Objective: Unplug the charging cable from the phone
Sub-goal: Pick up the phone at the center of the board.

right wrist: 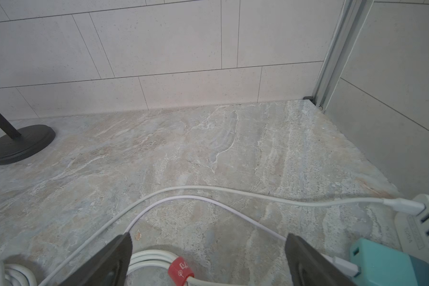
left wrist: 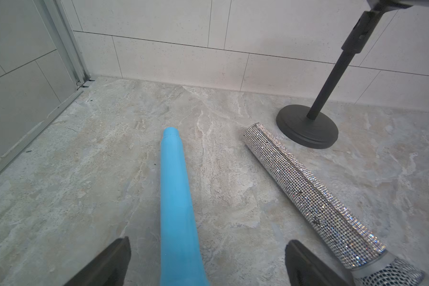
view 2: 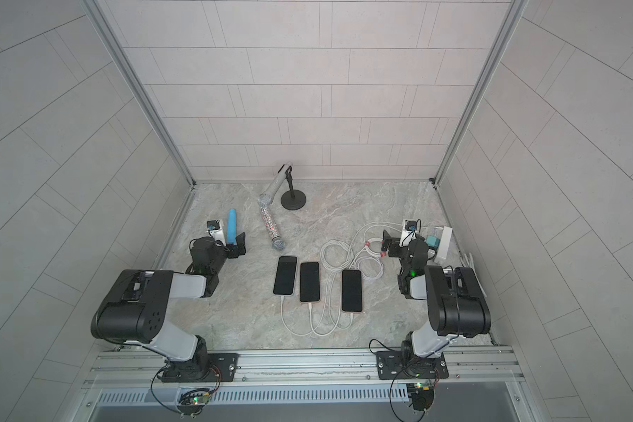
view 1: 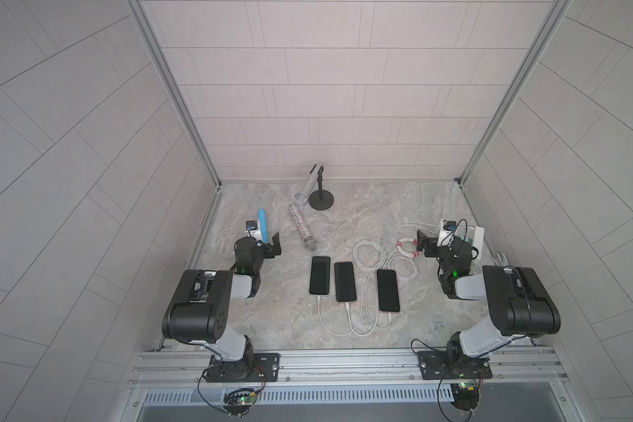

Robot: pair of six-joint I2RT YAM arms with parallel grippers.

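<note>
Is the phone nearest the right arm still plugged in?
Plugged in. In a top view, a white cable runs into the near end of that phone, which lies flat on the table, screen dark.

Both top views looked steeply down from high above the arm bases, covering the whole table [view 1: 362,219]. Each wrist cam sat low, facing the back wall; both caught the stand [left wrist: 307,128].

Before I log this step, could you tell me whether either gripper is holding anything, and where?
Nothing is held. The left gripper and right gripper are both open and empty.
</note>
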